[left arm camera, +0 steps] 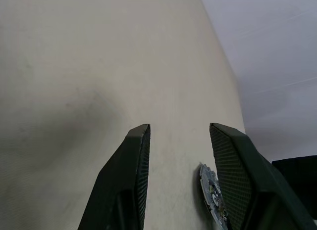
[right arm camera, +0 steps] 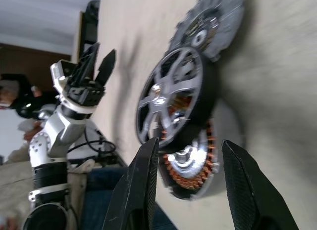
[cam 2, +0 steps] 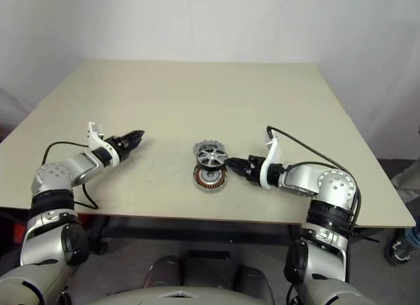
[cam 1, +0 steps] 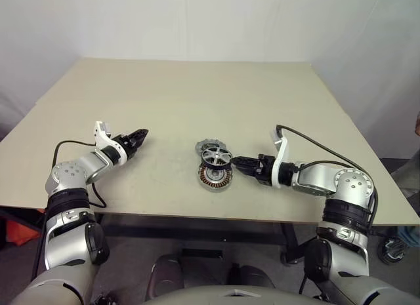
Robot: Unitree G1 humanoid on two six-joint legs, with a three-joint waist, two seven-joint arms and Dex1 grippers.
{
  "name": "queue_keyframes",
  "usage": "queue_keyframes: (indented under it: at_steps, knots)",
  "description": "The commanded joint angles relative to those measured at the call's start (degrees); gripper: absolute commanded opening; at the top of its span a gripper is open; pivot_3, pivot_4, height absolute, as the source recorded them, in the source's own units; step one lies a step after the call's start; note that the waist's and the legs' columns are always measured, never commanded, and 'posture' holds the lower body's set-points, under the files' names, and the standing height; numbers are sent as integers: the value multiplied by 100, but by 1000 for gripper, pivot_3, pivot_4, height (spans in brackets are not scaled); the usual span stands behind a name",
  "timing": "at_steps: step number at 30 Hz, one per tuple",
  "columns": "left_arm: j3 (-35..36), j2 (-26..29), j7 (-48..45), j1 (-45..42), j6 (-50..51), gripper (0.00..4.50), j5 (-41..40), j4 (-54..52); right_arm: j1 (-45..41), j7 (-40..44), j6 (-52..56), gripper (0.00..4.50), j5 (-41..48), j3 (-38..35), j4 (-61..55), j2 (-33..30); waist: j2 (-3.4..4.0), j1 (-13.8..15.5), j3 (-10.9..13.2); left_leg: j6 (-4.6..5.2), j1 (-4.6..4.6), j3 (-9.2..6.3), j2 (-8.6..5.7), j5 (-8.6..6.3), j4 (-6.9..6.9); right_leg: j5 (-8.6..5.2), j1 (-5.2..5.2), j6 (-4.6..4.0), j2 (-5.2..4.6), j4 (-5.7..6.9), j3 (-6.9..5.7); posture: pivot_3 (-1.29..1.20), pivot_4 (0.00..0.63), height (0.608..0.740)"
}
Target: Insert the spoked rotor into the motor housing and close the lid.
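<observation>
The spoked rotor (cam 1: 216,155) is a silvery wheel that rests tilted on the far rim of the motor housing (cam 1: 215,176). It only partly covers the housing's copper windings (right arm camera: 190,170). The grey notched lid (cam 1: 205,146) lies flat on the table just behind them. My right gripper (cam 1: 236,164) points at the rotor from the right. It is open, with its fingertips (right arm camera: 148,156) just short of the rotor (right arm camera: 173,101) and nothing between them. My left gripper (cam 1: 138,138) hovers over the table well to the left, open and empty.
The beige table (cam 1: 197,88) has bare room on all sides of the parts, and its front edge (cam 1: 197,216) runs close under both arms. A cable (cam 1: 308,138) loops from the right wrist. A person sits beyond the table, seen in the right wrist view (right arm camera: 12,94).
</observation>
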Motion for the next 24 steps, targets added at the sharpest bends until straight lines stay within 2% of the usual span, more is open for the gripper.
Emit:
queue_keyframes:
  at_steps: [1, 12, 15, 18, 20, 24]
  knots:
    - [156, 125, 56, -11, 61, 2025, -82, -342, -262, -276, -49, 2238, 170, -142, 63, 256, 0, -3, 0, 0, -2, -1, -1, 0, 0, 0, -2, 0, 0, 0, 0, 0, 0, 740]
    - [276, 172, 182, 103, 195, 2025, -106, -618, -254, -512, -297, 2238, 97, -144, 95, 504, 0, -4, 0, -1, -15, -1, -2, 0, -1, -1, -11, 4, 0, 0, 0, 0, 0, 740]
    - [264, 162, 182, 61, 170, 2025, -80, -579, -251, -543, -353, 1640, 97, -162, 112, 445, 0, -4, 0, -1, -15, -1, -2, 0, -1, -1, -11, 5, 0, 0, 0, 0, 0, 740]
    - [225, 135, 161, 22, 127, 2025, -44, -518, -268, -496, -309, 687, 298, -180, 97, 394, 2, -4, -1, -1, -14, 0, -3, 0, -1, -1, -11, 6, 0, 0, 0, 0, 0, 740]
    - [200, 118, 146, 2, 102, 2025, -21, -475, -254, -485, -297, 308, 454, -162, 83, 359, 1, 3, -2, -1, -11, -1, -3, 0, -1, -2, -6, 8, 0, 0, 0, 0, 0, 740]
    - [156, 101, 116, -53, 81, 2025, 16, -391, -190, -352, -243, 306, 811, -81, 14, 281, 1, 24, -2, -2, -11, -1, -4, 1, -1, -2, -4, 9, -1, 0, 0, 0, 0, 740]
